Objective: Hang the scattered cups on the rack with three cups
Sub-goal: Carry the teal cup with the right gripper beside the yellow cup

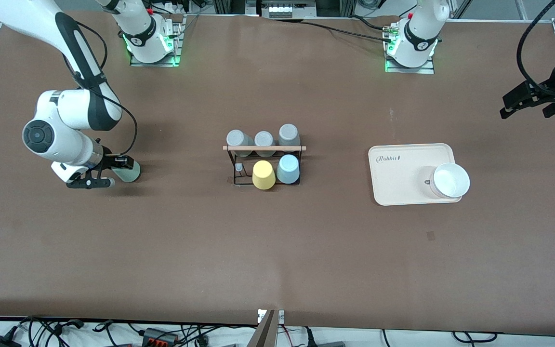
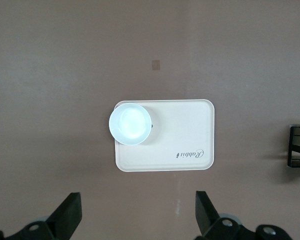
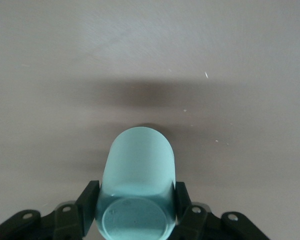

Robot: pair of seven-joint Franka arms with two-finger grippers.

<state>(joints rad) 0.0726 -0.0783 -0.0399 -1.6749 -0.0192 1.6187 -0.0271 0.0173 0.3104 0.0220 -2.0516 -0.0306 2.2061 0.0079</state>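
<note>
**Mint cup gripped upside down at the right arm's end**

Brown desk (image 1: 277, 250) carried the black wire rack (image 1: 265, 166) at its centre, its wooden bar lying crosswise above three grey tumblers (image 1: 264, 140). A yellow tumbler (image 1: 263, 175) and the light blue cup (image 1: 288, 169) stood inverted on its nearer pegs. The right gripper (image 1: 109, 169) was closed on the mint-green cup (image 3: 137, 170), which hung upside down, long axis near vertical, base between the fingers, mouth toward the desk. The left gripper (image 2: 137, 215) waited, fingers spread wide, above a cream tray (image 2: 190, 125) holding a white cup (image 2: 130, 124).
</note>
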